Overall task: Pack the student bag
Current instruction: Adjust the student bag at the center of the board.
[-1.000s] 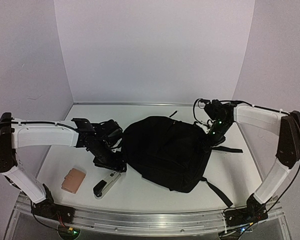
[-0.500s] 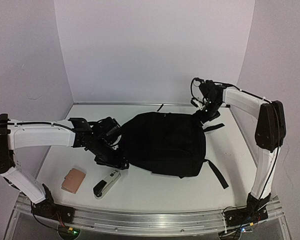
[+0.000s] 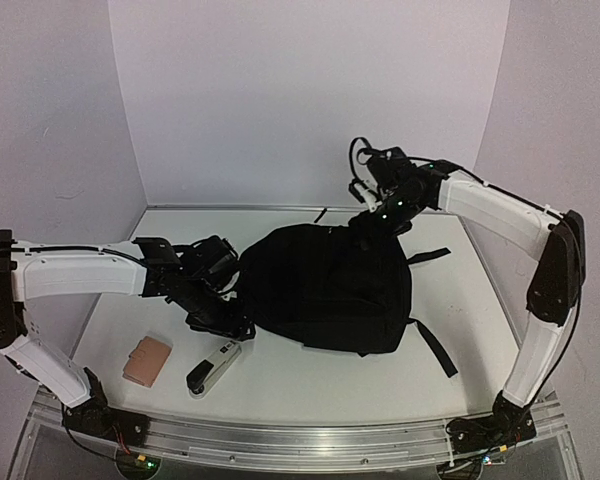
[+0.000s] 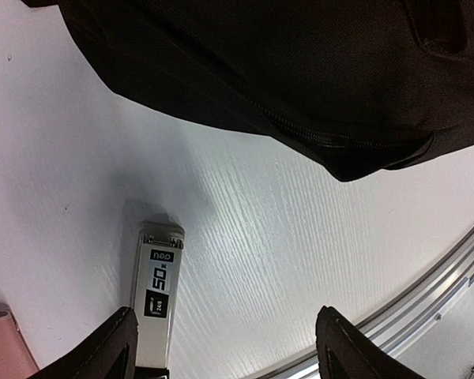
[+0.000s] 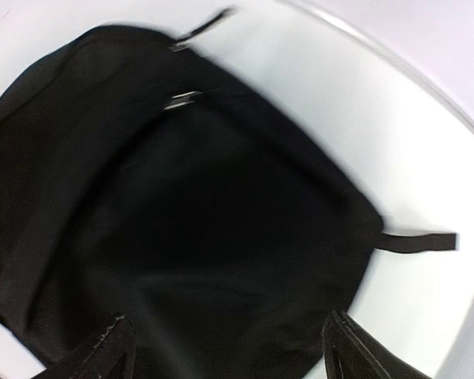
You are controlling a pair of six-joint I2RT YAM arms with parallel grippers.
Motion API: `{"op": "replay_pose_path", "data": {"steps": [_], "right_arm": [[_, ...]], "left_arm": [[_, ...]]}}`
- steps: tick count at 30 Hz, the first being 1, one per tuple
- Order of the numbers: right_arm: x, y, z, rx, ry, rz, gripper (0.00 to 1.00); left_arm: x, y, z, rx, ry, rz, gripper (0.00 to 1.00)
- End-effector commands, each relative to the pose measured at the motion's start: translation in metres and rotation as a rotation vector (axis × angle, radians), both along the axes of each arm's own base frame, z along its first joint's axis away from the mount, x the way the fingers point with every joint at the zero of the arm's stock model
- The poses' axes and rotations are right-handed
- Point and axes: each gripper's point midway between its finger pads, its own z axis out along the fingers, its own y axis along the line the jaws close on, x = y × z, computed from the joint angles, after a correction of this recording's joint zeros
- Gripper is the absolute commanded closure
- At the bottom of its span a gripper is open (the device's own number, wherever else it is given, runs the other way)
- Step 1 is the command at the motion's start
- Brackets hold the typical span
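The student bag point(image 3: 325, 285), a large black backpack, lies flat in the middle of the table with its straps trailing to the right. My left gripper point(image 3: 223, 318) sits low at the bag's left edge. In the left wrist view it point(image 4: 225, 349) is open over bare table, with the bag's zipped edge point(image 4: 300, 71) beyond it. My right gripper point(image 3: 372, 216) hovers over the bag's far edge. It point(image 5: 233, 347) is open, looks down on the black fabric point(image 5: 189, 221), and holds nothing. That view is blurred.
A silver-and-black stapler point(image 3: 212, 368) lies near the front left, beside my left finger point(image 4: 110, 347). A small pink case point(image 3: 146, 359) lies left of it. Bag straps point(image 3: 432, 345) spread to the right. The metal rail point(image 3: 300, 445) runs along the near edge.
My right arm has swung from the bag's right side up and left to its far edge. The bag has shifted toward the back. The left arm has barely moved.
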Motion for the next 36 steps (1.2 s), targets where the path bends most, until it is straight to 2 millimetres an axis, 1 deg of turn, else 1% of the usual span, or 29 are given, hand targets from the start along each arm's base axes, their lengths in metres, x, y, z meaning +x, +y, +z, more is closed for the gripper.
{"op": "replay_pose_path", "data": {"steps": [1, 5, 8, 10, 12, 14, 16, 20, 22, 25, 26, 29, 34, 36], "right_arm": [[-0.015, 0.030, -0.017, 0.005, 0.033, 0.016, 0.23], [-0.018, 0.055, -0.038, 0.003, 0.080, 0.051, 0.36], [-0.023, 0.071, -0.049, -0.001, 0.103, 0.077, 0.43], [-0.024, 0.079, -0.056, 0.003, 0.122, 0.086, 0.48], [-0.024, 0.086, -0.061, 0.010, 0.141, 0.089, 0.55], [-0.023, 0.091, -0.064, 0.013, 0.150, 0.084, 0.58], [-0.020, 0.097, -0.064, 0.021, 0.150, 0.082, 0.58], [-0.017, 0.105, -0.059, 0.039, 0.143, 0.081, 0.53], [-0.014, 0.107, -0.055, 0.046, 0.135, 0.078, 0.48], [-0.014, 0.114, -0.053, 0.057, 0.132, 0.083, 0.38], [-0.015, 0.116, -0.056, 0.053, 0.136, 0.088, 0.36], [-0.022, 0.120, -0.069, 0.024, 0.150, 0.100, 0.33], [-0.028, 0.117, -0.097, -0.029, 0.191, 0.097, 0.33], [-0.029, 0.113, -0.105, -0.050, 0.200, 0.091, 0.35]], "left_arm": [[0.005, -0.003, 0.016, -0.048, -0.042, 0.029, 0.22], [0.005, -0.003, 0.017, -0.051, -0.042, 0.036, 0.22], [0.005, -0.002, 0.018, -0.050, -0.043, 0.037, 0.23], [0.004, -0.001, 0.018, -0.049, -0.044, 0.039, 0.23], [0.004, 0.000, 0.018, -0.049, -0.046, 0.040, 0.23], [0.004, 0.001, 0.017, -0.049, -0.044, 0.042, 0.23], [0.003, 0.001, 0.016, -0.051, -0.044, 0.045, 0.23], [0.002, 0.003, 0.014, -0.058, -0.042, 0.051, 0.23], [0.001, 0.003, 0.014, -0.058, -0.041, 0.051, 0.23], [0.001, 0.004, 0.013, -0.057, -0.039, 0.052, 0.23], [0.001, 0.004, 0.013, -0.057, -0.039, 0.052, 0.23], [0.001, 0.004, 0.013, -0.059, -0.039, 0.052, 0.23], [0.001, 0.004, 0.014, -0.060, -0.040, 0.053, 0.23], [0.001, 0.005, 0.015, -0.059, -0.041, 0.055, 0.23]]}}
